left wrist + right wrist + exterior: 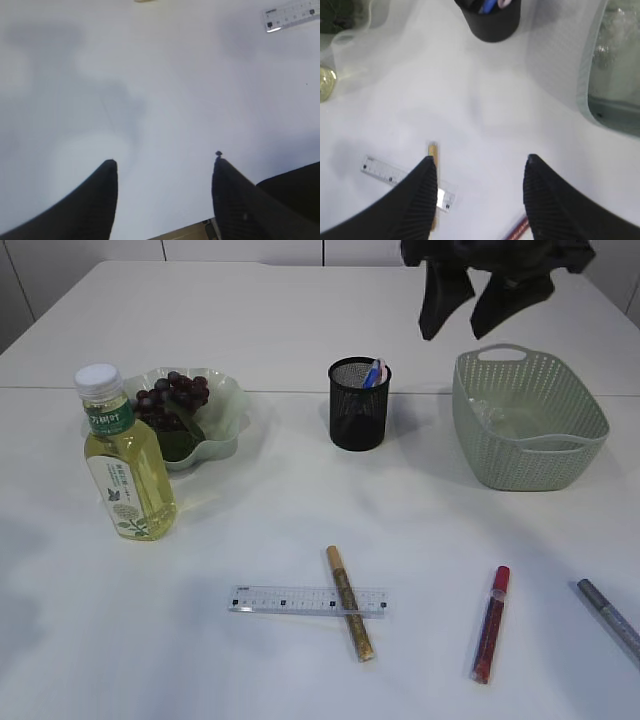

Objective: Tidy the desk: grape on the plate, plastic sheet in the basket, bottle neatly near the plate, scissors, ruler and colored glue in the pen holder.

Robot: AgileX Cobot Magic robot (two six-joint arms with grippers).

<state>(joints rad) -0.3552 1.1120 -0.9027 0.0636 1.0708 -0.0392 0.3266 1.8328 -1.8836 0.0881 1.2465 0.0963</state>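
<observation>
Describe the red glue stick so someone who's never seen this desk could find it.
Start at the green basket on the right, then come toward the table's front edge. The red glue stick lies there, between a gold one crossing the ruler and a grey one.

I work at what looks like an office or lab desk: a wide, plain white table point(300, 330) against pale panelled walls, with a black mesh pen holder point(358, 405), a clear ruler point(307, 600) and glue pens point(490, 624) laid out, nothing homely around them.
</observation>
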